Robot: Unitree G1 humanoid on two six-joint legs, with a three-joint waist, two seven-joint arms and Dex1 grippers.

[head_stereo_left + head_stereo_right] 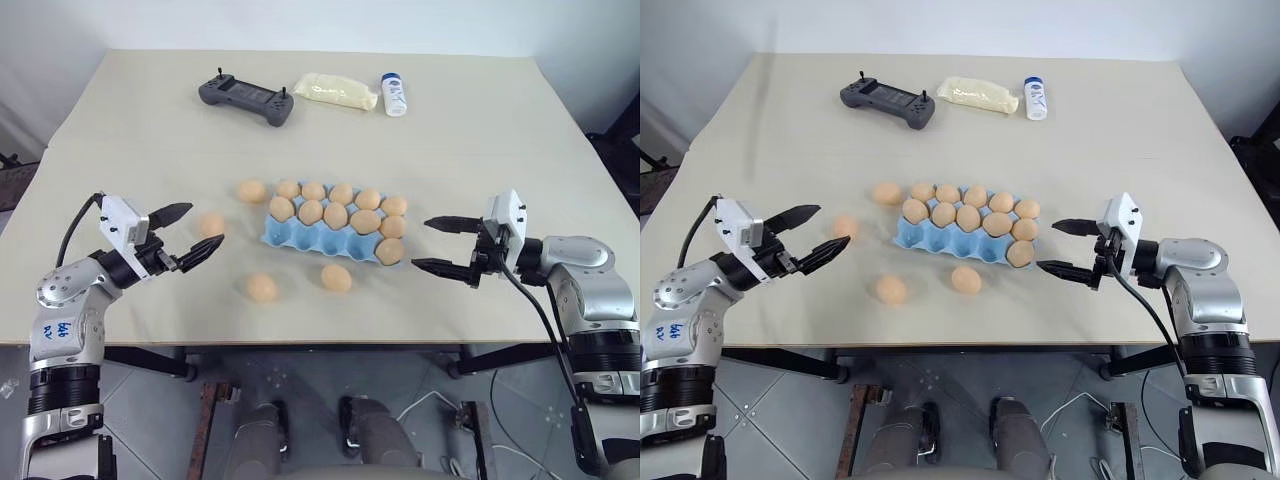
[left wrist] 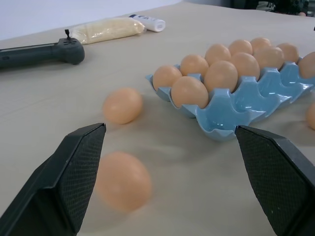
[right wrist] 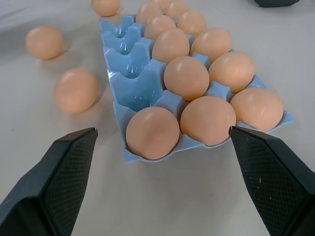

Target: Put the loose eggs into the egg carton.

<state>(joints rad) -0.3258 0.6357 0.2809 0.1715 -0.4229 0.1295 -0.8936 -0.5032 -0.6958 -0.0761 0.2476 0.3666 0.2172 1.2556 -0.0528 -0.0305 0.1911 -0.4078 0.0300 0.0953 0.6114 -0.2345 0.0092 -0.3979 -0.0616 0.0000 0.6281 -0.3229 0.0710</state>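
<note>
Both empty and spread wide, the left gripper (image 1: 190, 240) at nine o'clock and the right gripper (image 1: 438, 244) at three flank the egg carton (image 1: 300, 238), seemingly poised for the four loose eggs (image 1: 262, 288).

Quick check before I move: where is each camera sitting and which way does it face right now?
Head stereo pair: looks forward and down on the table, egg carton and four loose eggs; both arms show, left tool and right tool open.
Left wrist: looks along its own fingers at two loose eggs and the carton's end.
Right wrist: looks along its own fingers down the carton's rows.
Shared: the carton appears in all views.
</note>
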